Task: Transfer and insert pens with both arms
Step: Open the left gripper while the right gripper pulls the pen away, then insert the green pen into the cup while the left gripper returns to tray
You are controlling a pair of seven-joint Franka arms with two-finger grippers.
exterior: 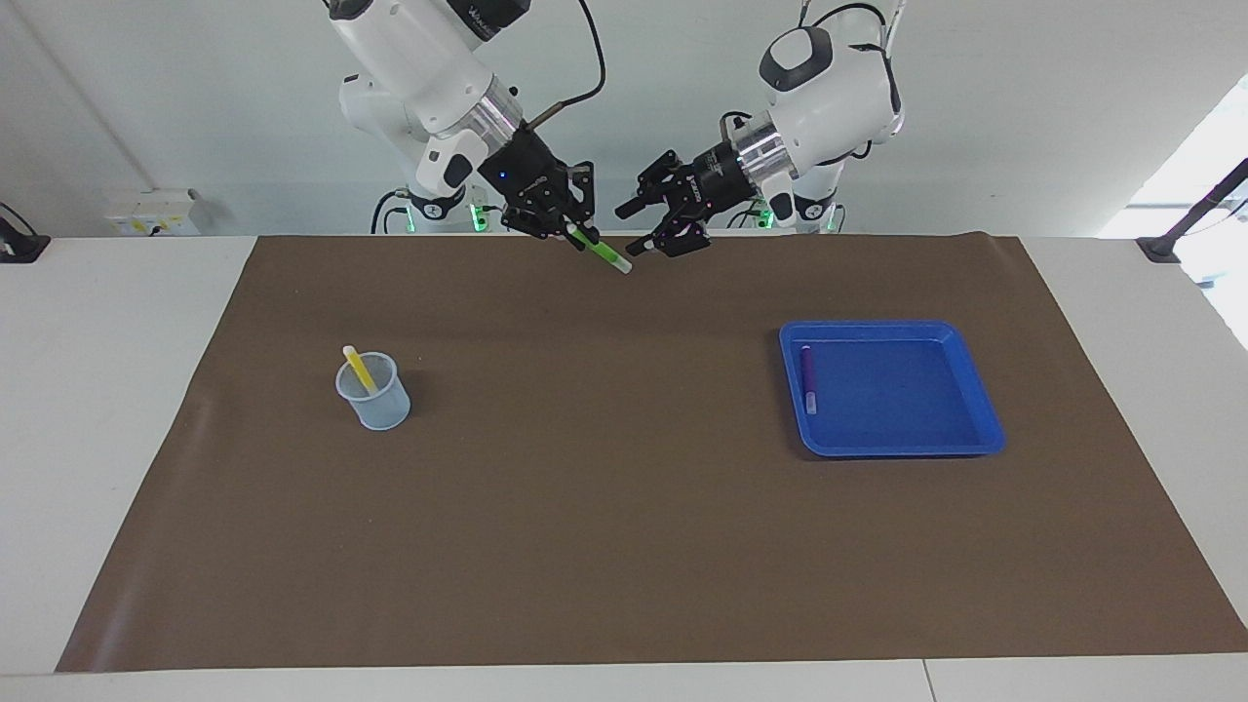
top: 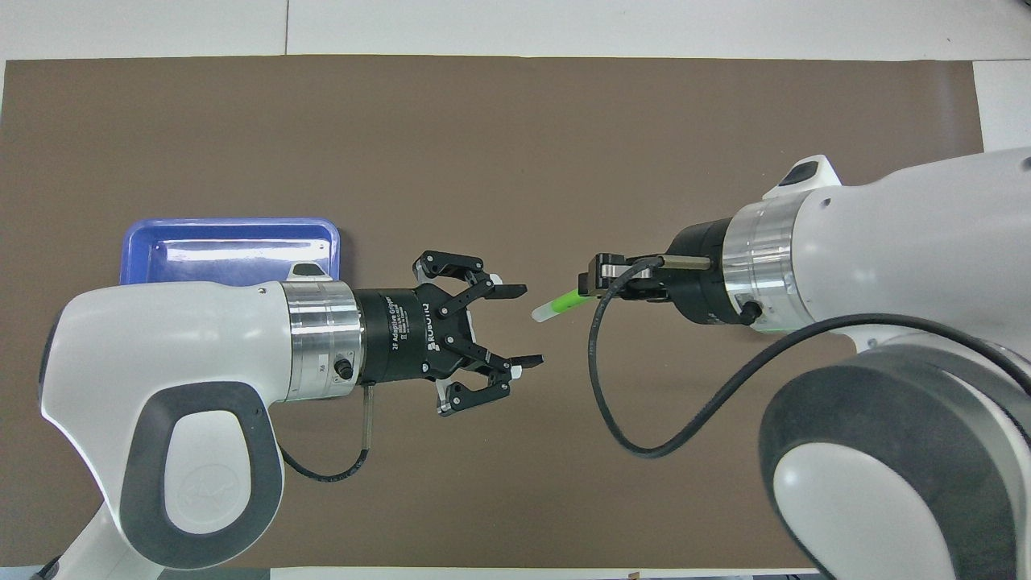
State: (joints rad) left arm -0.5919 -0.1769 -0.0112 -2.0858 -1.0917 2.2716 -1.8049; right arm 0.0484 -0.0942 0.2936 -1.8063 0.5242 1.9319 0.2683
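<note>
A: Starting with the green pen (exterior: 597, 252): it hangs in the air over the brown mat (exterior: 624, 507), pinched at its upper end by the right hand (exterior: 568, 229), whose fingertips are closed on it. The pale tip slants down toward the left hand (exterior: 651, 226).

B: Is the left hand touching that pen?

A: No. In the overhead view its two fingers (top: 507, 289) stand wide apart with nothing between them, and a clear gap of mat separates them from the pen's pale tip.

B: What does the facing view add?

A: The blue tray (exterior: 960, 385), whole, lying toward the left arm's end of the counter (exterior: 117, 322) from the green pen, with the purple pen (exterior: 807, 378) flat inside along the wall closest to the green pen. From overhead the left arm covers most of the tray, and the purple pen is hidden.

B: And the yellow pen?

A: It shows only in the facing view. The yellow pen (exterior: 359, 369) leans in a clear cup (exterior: 375, 395), which stands on the mat toward the right arm's end from the green pen and farther from the robots. Overhead, the right arm hides the cup.
</note>
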